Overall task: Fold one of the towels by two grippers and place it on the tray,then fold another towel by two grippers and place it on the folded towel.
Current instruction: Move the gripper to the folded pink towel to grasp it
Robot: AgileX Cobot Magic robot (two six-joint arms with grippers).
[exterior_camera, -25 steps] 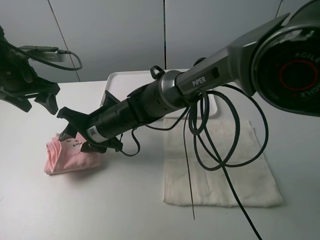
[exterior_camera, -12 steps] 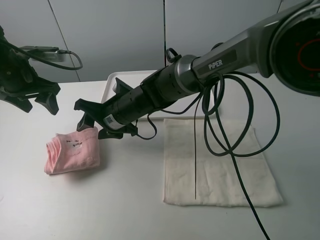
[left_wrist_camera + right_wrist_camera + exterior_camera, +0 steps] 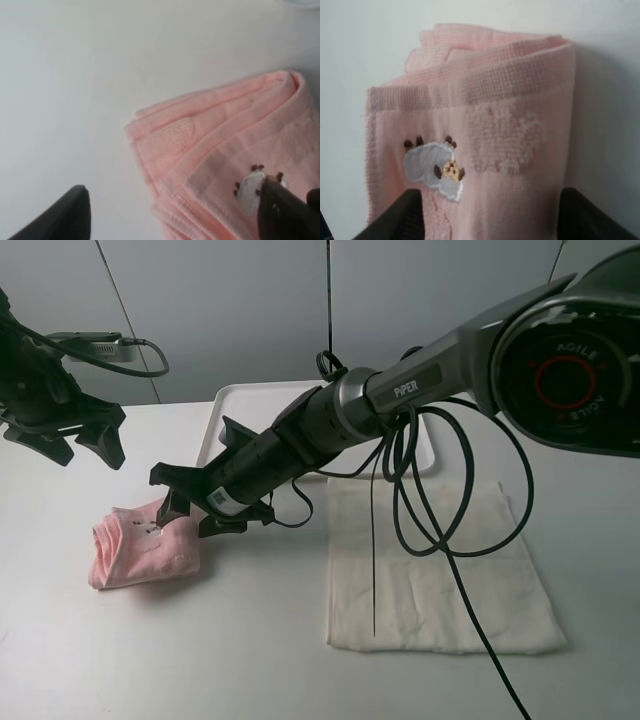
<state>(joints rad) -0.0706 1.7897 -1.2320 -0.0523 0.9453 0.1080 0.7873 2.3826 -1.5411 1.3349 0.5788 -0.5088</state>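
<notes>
Pink towel (image 3: 140, 555): folded to a small wad, flat on the table (image 3: 250, 660), not on the tray (image 3: 225, 398) yet, lying off its left front corner. Long axis roughly along the tray's long rim.

Right gripper (image 3: 180, 508) nearest: reaches across from the tray side, fingers (image 3: 400, 217) partly apart, straddling the towel end that faces the tray. Cloth between them, by the look not pinched. Judged from that, needs only to close there and carry toward the tray.

Left gripper (image 3: 88, 448) farther off: hangs above the table, out past the towel end turned away from the tray. Spread wide, empty, clear of the cloth.

Cream towel (image 3: 440, 580): unfolded, flat, just in front of the tray, under the right arm.
</notes>
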